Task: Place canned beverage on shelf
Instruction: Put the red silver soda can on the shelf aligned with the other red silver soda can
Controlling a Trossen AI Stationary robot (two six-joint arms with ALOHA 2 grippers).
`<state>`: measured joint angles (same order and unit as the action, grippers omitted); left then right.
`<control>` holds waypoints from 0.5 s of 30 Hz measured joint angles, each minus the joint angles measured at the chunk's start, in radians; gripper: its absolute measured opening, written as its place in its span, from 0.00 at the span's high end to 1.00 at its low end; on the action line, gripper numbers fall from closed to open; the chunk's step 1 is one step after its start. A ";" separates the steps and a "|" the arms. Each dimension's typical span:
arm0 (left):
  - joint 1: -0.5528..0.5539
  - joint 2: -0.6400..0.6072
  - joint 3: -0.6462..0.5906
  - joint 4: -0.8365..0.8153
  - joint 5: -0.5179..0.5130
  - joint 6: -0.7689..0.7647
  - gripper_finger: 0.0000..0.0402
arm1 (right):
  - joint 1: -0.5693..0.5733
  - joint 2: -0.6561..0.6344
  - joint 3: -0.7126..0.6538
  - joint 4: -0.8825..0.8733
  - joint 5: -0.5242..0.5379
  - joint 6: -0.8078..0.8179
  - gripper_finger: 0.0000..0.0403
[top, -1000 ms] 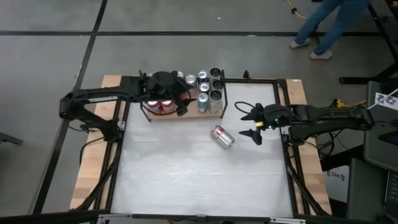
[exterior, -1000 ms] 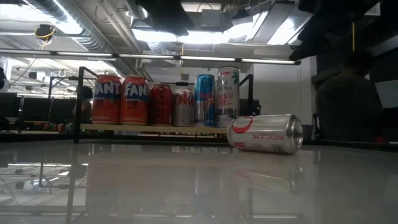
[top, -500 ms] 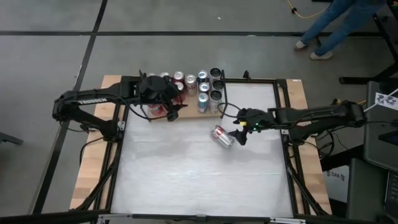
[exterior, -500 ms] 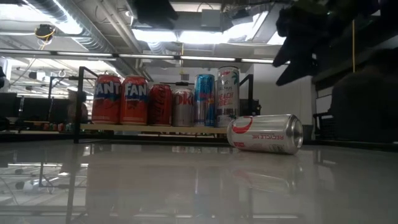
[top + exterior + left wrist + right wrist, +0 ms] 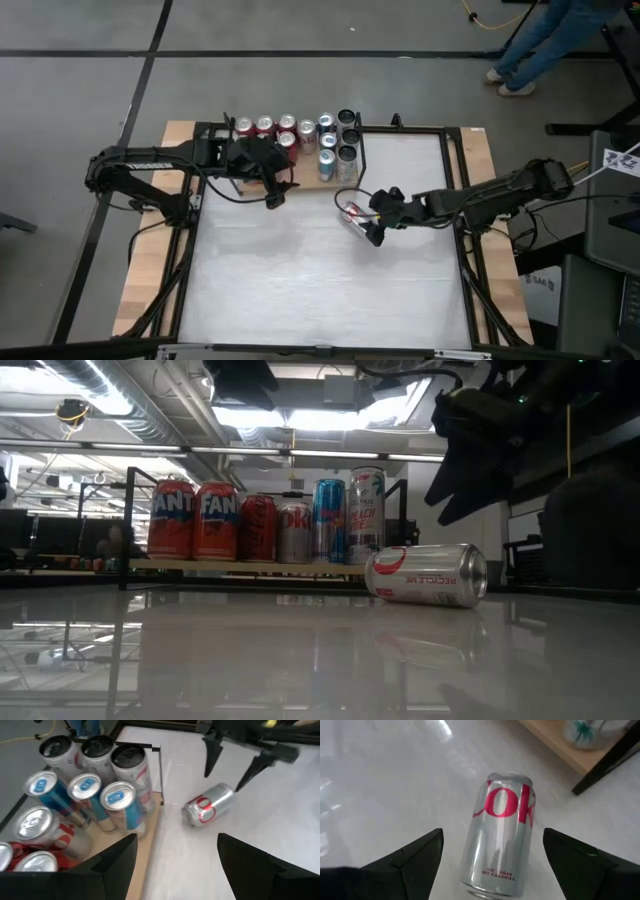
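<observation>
White tabletop [image 5: 300,280], silver can [image 5: 352,215] sideways under spread right hand [image 5: 372,217]

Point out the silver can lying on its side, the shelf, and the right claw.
silver can [image 5: 499,845]: right wrist view, middle of its side wall.
shelf [image 5: 250,565]: low view, front edge of the wooden board.
right claw [image 5: 230,766]: left wrist view, midway between its open fingertips, above the can.
</observation>
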<state>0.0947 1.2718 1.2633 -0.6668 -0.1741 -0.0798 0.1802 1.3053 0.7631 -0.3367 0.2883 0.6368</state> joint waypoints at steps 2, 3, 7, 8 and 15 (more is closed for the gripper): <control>-0.017 0.000 0.000 0.000 0.000 -0.019 0.34 | 0.017 0.015 0.000 -0.002 0.030 0.022 0.17; -0.025 0.000 0.000 0.001 0.000 -0.022 0.34 | 0.024 0.023 0.000 0.000 0.043 0.034 0.17; -0.058 0.000 0.000 0.000 0.000 -0.023 0.34 | 0.039 0.050 0.000 -0.001 0.078 0.066 0.17; -0.066 0.000 0.000 0.000 0.000 -0.023 0.34 | 0.044 0.060 0.000 0.000 0.078 0.069 0.17; -0.113 0.000 0.000 0.000 0.000 -0.027 0.34 | 0.043 0.122 0.000 0.005 0.079 0.070 0.17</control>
<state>-0.0178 1.2720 1.2633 -0.6666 -0.1741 -0.1066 0.2230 1.4269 0.7631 -0.3313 0.3668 0.7067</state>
